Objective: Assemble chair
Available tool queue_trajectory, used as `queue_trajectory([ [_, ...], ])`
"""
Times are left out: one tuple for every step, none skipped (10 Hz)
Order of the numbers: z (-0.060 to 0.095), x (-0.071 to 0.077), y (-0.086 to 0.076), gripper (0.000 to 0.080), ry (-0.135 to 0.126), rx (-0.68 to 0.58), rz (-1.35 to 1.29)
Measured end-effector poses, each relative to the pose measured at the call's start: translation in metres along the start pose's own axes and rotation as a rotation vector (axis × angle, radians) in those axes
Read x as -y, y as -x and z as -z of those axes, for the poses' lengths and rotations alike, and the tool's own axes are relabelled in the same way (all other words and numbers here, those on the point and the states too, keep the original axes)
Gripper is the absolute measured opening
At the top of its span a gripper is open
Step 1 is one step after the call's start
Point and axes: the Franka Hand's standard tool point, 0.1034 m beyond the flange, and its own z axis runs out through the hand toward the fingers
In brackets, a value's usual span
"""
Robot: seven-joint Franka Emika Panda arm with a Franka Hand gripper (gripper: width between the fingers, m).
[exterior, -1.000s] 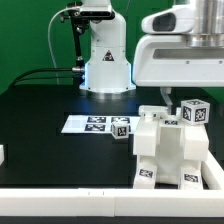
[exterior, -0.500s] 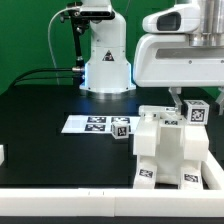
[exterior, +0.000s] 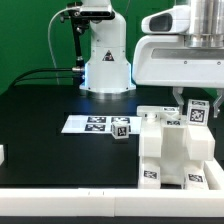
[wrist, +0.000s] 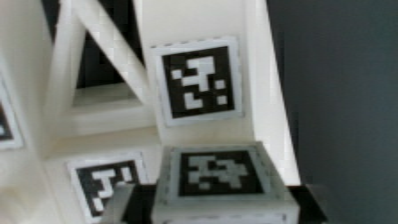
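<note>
The chair's partly built white body (exterior: 172,150) stands at the exterior view's right, with tags on its front. At its top right corner sits a small white tagged block (exterior: 197,112), and my gripper (exterior: 194,101) comes down on it from above. In the wrist view the same block (wrist: 217,172) fills the space between my gripper's (wrist: 222,202) dark fingers (wrist: 143,204), which lie against both its sides, so the gripper is shut on it. Behind the block rises a tall white chair bar (wrist: 199,80) with a tag and slanted struts.
The marker board (exterior: 88,124) lies flat at mid-table, and a small tagged white cube (exterior: 121,127) stands at its right end. Another white piece (exterior: 2,155) shows at the left edge. The robot base (exterior: 107,62) stands at the back. A white rail (exterior: 70,198) borders the front.
The fingers have drawn in from wide open onto the small block at the chair's top right corner. The hand has barely shifted, and the chair body has moved a little to the right.
</note>
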Motion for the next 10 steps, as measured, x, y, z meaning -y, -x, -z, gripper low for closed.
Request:
queue_trajectory([
  [-0.0001, 0.0005, 0.0001, 0.0272, -0.002, -0.002, -0.136],
  [-0.0004, 0.0002, -0.0001, 0.0272, -0.005, -0.003, -0.26],
  [-0.0005, 0.0004, -0.0002, 0.0272, -0.008, -0.001, -0.36],
  [-0.0006, 0.0007, 0.0, 0.0272, -0.009, 0.001, -0.487],
  [-0.0008, 0.0008, -0.0004, 0.0272, -0.017, 0.008, -0.586],
  [-0.0009, 0.002, -0.0007, 0.0272, -0.028, 0.019, -0.721],
  [-0.0011, 0.0028, -0.0003, 0.0272, -0.032, 0.025, -0.802],
  [-0.0011, 0.004, 0.0, 0.0272, -0.04, 0.034, -0.901],
  [-0.0014, 0.0037, -0.0002, 0.0272, -0.049, 0.042, -0.965],
  [-0.0015, 0.0035, -0.0001, 0.0272, -0.055, 0.045, -0.971],
])
